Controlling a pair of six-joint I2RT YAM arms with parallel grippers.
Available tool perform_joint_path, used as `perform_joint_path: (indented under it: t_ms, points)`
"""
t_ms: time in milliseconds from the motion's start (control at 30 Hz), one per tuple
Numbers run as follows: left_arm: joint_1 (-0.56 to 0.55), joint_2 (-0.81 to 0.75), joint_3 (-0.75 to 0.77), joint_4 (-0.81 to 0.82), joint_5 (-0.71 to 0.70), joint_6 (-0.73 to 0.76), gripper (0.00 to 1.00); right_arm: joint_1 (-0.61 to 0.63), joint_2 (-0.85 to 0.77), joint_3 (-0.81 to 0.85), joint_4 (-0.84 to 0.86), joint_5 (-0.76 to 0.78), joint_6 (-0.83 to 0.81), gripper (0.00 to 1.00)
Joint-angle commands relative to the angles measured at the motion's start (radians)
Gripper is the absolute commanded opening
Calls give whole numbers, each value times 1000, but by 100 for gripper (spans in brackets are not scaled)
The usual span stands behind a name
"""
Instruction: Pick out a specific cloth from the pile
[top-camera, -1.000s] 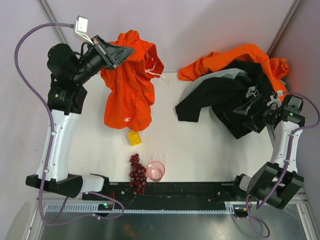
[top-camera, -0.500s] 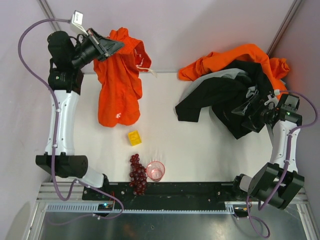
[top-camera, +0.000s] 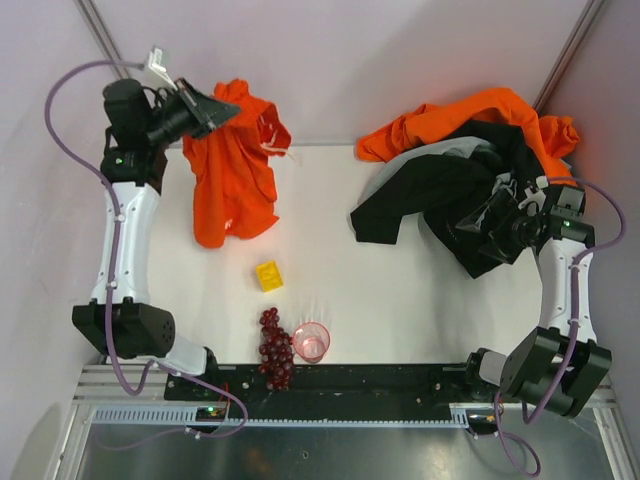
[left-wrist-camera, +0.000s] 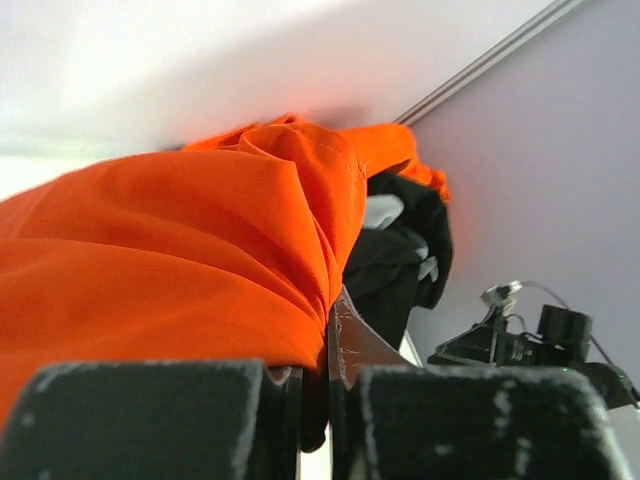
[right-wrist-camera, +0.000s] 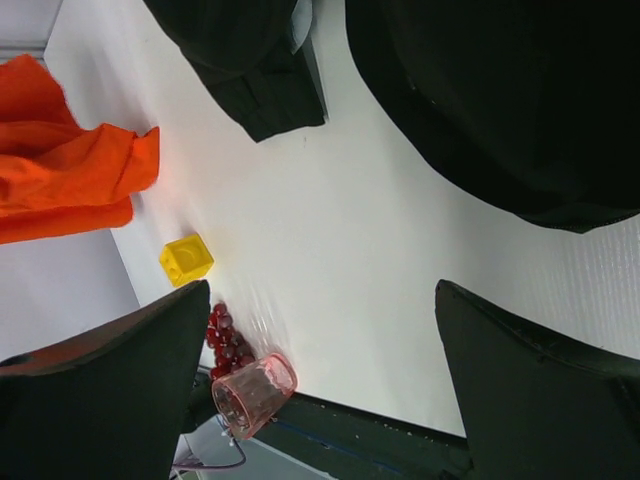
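Observation:
The cloth (top-camera: 235, 175), small and orange-red with a thin white cord (top-camera: 279, 149), hangs from my left gripper (top-camera: 222, 108) at the far left, its lower end trailing on the table. The left gripper is shut on its top edge; the left wrist view shows the fabric (left-wrist-camera: 180, 260) pinched between the jaws. The pile (top-camera: 470, 170) lies at the far right: a large bright orange garment (top-camera: 480, 108), a black one (top-camera: 440, 200) and a light grey one (top-camera: 445, 150). My right gripper (top-camera: 490, 228) is open and empty, over the black garment's (right-wrist-camera: 500, 100) right part.
A yellow block (top-camera: 267, 275), a bunch of dark red grapes (top-camera: 274, 345) and a pink cup (top-camera: 311, 341) sit near the front edge. They also show in the right wrist view: block (right-wrist-camera: 186, 258), grapes (right-wrist-camera: 228, 345), cup (right-wrist-camera: 255, 392). Walls close the back and sides.
My left gripper has drawn back to the far left and lower, pulling the cloth with it. The right gripper has shifted slightly farther over the pile.

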Motion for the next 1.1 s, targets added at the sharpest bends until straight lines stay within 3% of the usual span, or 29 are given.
perform_joint_path:
  t_ms: [0, 367, 1067]
  points:
    - [6, -68, -171, 14, -77, 86, 1, 27, 7, 1, 29, 36, -6, 99]
    - [33, -70, -495, 14, -193, 150, 1, 75, 17, -6, 30, 84, -7, 99]
    - [65, 106, -743, 43, -282, 66, 1, 111, -1, -50, 47, 101, 5, 99]
